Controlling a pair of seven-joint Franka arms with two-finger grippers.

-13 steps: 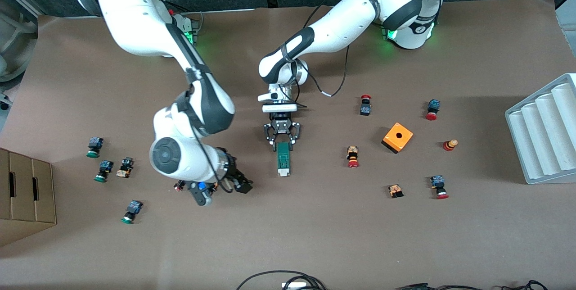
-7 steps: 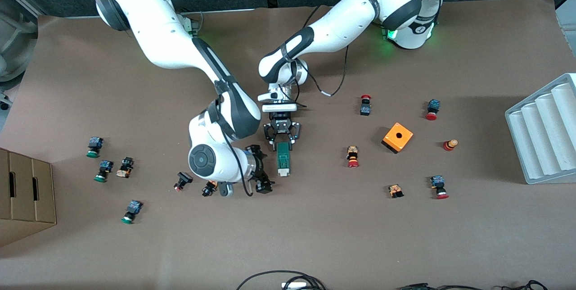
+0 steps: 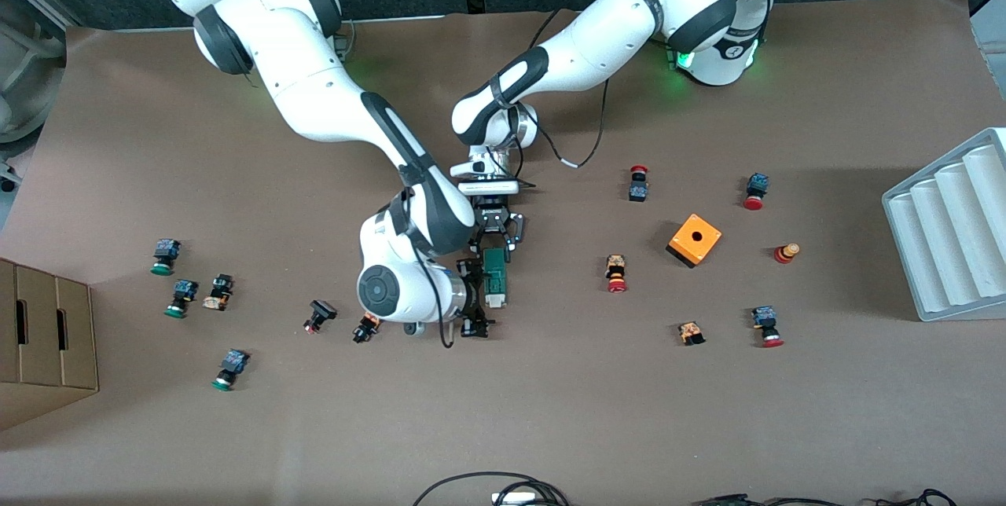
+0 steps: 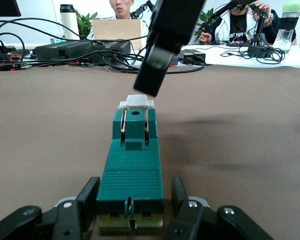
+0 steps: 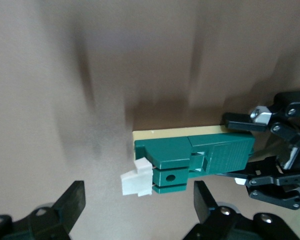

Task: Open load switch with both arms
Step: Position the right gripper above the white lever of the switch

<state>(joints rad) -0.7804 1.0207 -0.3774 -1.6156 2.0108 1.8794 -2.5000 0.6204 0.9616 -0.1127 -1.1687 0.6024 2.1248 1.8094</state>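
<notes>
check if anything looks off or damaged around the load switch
Nothing stands out. The load switch lies flat and intact, the left gripper shut on one end, the right gripper open beside its white end.

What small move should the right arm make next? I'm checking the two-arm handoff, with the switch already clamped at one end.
Probably ease the right gripper down until its open fingers straddle the white end piece, then close. The left gripper is shut on the load switch at its other end, pinning it to the table, and the right gripper hangs just over the white end.
</notes>
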